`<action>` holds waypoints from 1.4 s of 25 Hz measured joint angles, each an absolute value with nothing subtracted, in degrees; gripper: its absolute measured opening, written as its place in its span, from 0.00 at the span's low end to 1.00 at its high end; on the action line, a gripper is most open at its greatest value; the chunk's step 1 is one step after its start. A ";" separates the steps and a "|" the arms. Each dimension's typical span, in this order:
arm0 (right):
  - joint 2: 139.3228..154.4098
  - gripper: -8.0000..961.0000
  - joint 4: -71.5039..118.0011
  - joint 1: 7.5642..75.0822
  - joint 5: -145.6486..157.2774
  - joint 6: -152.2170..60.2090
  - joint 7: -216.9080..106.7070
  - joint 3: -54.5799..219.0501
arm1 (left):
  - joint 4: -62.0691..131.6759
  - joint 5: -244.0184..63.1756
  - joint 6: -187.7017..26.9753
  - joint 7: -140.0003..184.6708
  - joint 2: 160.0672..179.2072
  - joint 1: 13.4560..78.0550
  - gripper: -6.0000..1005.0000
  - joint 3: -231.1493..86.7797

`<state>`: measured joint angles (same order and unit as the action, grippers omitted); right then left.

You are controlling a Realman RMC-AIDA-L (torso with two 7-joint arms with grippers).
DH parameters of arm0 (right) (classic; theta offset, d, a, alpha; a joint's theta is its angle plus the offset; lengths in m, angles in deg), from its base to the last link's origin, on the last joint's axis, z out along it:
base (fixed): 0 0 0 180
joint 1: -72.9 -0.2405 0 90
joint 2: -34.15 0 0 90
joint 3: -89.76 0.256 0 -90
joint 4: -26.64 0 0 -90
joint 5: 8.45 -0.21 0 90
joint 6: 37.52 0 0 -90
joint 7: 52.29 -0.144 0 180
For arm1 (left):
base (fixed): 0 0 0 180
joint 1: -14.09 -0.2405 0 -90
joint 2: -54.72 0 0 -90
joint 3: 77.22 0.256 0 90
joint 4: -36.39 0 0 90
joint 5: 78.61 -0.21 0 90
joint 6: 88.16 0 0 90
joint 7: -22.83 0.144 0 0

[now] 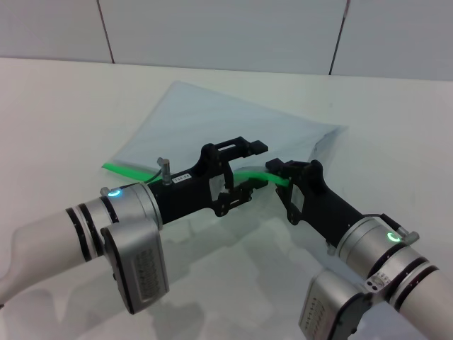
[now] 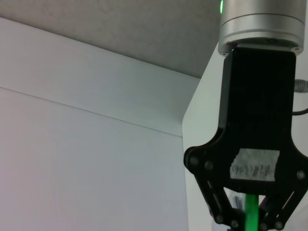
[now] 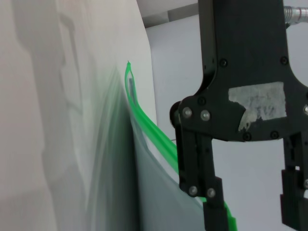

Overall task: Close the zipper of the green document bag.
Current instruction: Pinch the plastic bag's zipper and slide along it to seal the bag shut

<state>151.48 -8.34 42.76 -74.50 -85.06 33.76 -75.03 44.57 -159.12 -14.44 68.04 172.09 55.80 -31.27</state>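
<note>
The green document bag (image 1: 226,120), a flat pale blue-grey pouch, lies mid-table. Its zipper (image 1: 131,171) is the bright green strip along the near edge, lifted where the grippers meet. My left gripper (image 1: 263,165) stands open with the strip passing between its spread fingers; the right wrist view shows it (image 3: 252,211) the same way beside the zipper (image 3: 149,130). My right gripper (image 1: 277,177) is shut on the right end of the strip, and in the left wrist view (image 2: 250,219) its fingers close on the green zipper (image 2: 250,204). A small grey tab (image 3: 130,86) sits near the strip's far end.
The white table (image 1: 56,113) stretches all around the bag. A pale panelled wall (image 1: 212,28) rises behind the table's far edge. Both forearms fill the near part of the head view.
</note>
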 joint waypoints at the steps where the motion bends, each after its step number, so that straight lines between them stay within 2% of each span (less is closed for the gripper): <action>1: 151.48 0.13 -8.34 42.77 -74.36 -85.06 33.76 -75.03 | 44.57 -159.12 -14.43 68.06 172.10 55.80 0.62 -31.16; 3: 151.48 0.13 -8.33 42.83 -74.03 -85.05 33.76 -75.03 | 44.57 -159.12 -14.43 68.12 172.10 55.81 0.60 -31.04; 8: 151.49 0.13 -8.34 42.84 -73.74 -85.04 33.76 -75.03 | 44.57 -159.28 -14.42 68.25 172.04 55.91 0.45 -30.98; 19: 151.49 0.14 -8.33 42.90 -73.10 -84.97 33.76 -75.04 | 44.56 -161.27 -14.86 68.28 172.07 56.03 0.35 -30.99; 22: 151.49 0.14 -8.34 42.91 -73.09 -85.11 33.76 -75.03 | 44.56 -161.31 -14.98 68.18 172.06 56.00 0.29 -30.99; 35: 151.49 0.15 -8.34 43.02 -73.05 -85.31 34.43 -75.03 | 44.56 -161.32 -15.89 67.74 172.05 55.86 0.23 -30.99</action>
